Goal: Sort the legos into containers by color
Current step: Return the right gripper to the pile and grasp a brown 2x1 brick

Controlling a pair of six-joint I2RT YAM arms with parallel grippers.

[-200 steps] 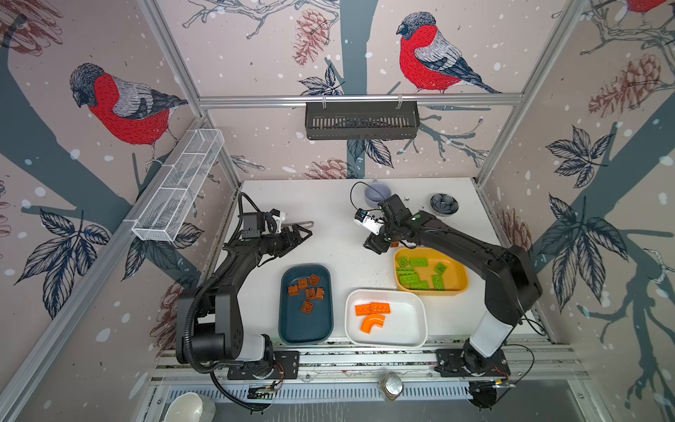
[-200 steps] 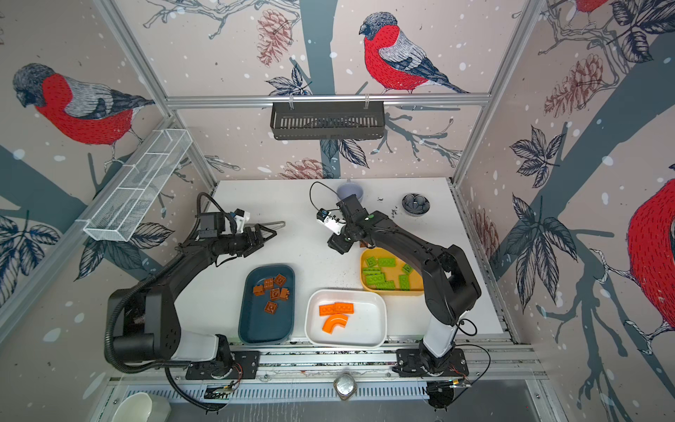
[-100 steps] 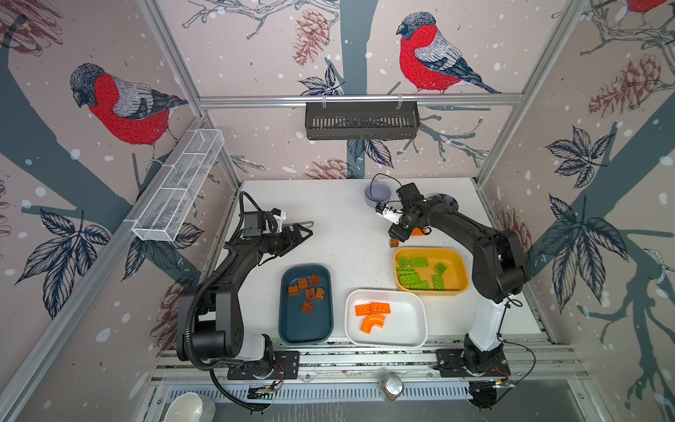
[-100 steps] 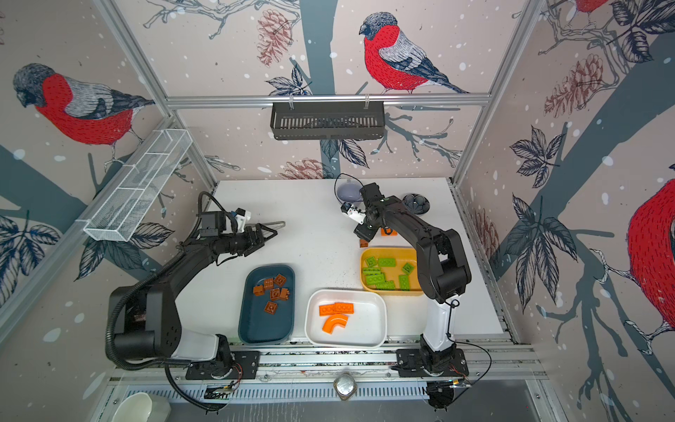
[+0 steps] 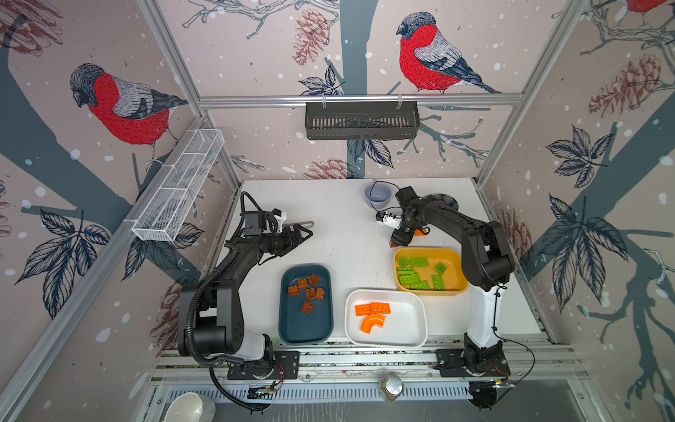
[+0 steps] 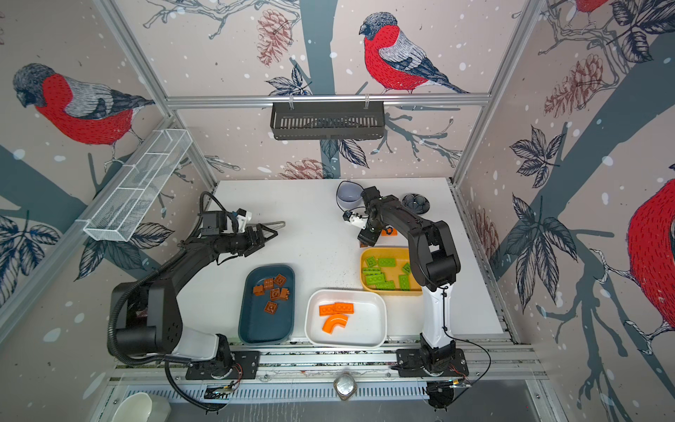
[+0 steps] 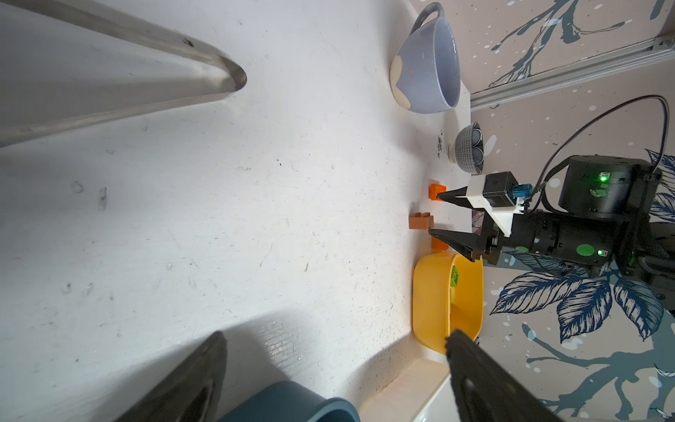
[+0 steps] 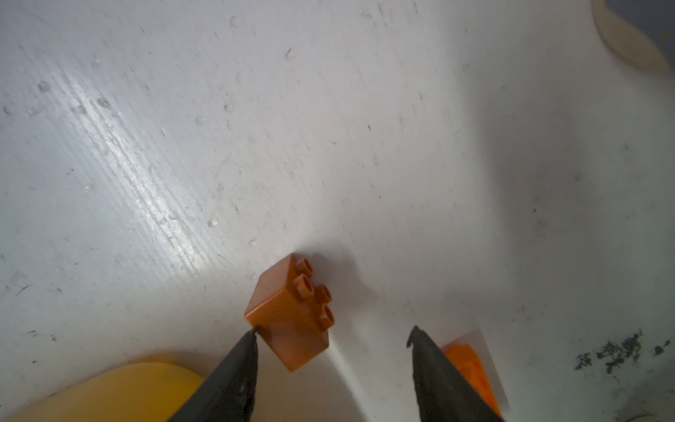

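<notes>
my right gripper [image 8: 333, 330] hangs half open at a brown block [image 8: 288, 318] on the table [image 8: 219, 146] beside the yellow tray [image 8: 109, 387], one tip touching it, ready to pinch it for the teal tray [image 5: 305, 325]; my left gripper [image 7: 333, 336] is wide open.

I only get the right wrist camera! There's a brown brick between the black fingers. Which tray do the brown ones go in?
Observer: The other brown bricks lie in the dark teal tray, the leftmost of three trays in both top views.
Kid: What's the other arm doing?
Observer: The left gripper is open and empty, close beside some metal tongs on the table.
Kid: Are there more loose bricks near me?
Observer: Yes. The left wrist view shows two orange bricks on the table by your fingers, one on each side of the brown one.
</notes>
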